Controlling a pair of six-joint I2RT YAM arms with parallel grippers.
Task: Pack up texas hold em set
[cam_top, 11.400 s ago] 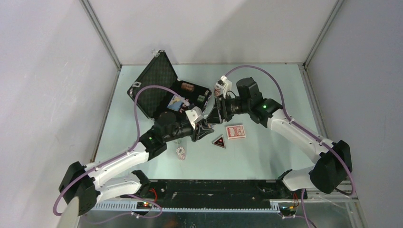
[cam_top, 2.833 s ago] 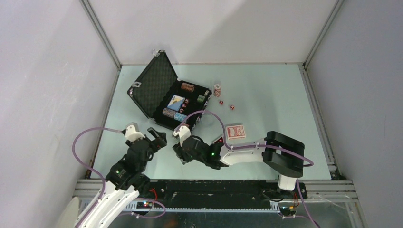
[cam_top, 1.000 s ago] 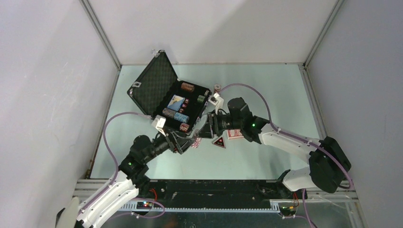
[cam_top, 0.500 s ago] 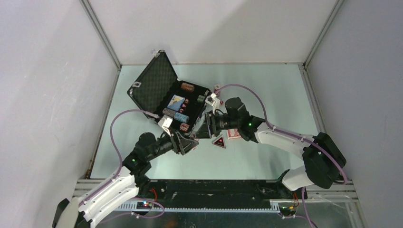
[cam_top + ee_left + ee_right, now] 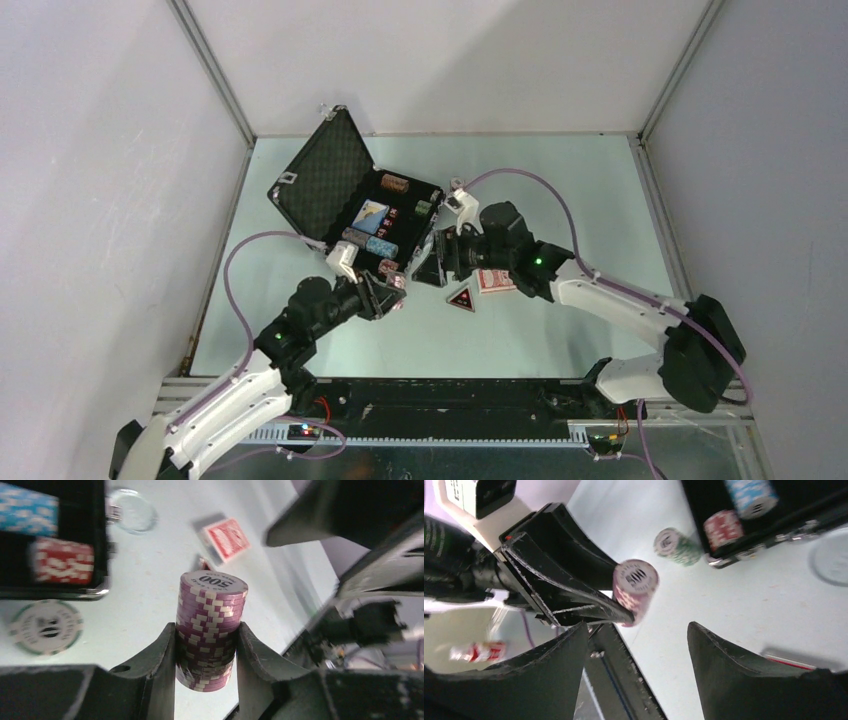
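Left hand (image 5: 206, 628) grips one purple-white poker-chip stack (image 5: 212, 615); right hand (image 5: 636, 626) spread open. One green-white chip stack (image 5: 46, 628) beside left hand, one red card deck (image 5: 226, 538) beyond. Black-red triangle (image 5: 461, 298) mostly hidden in left wrist view.

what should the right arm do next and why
Probably draw the right claw back from the purple chip stack. The left claw is shut on that stack and holds it up facing the open right claw, with a gap between them.
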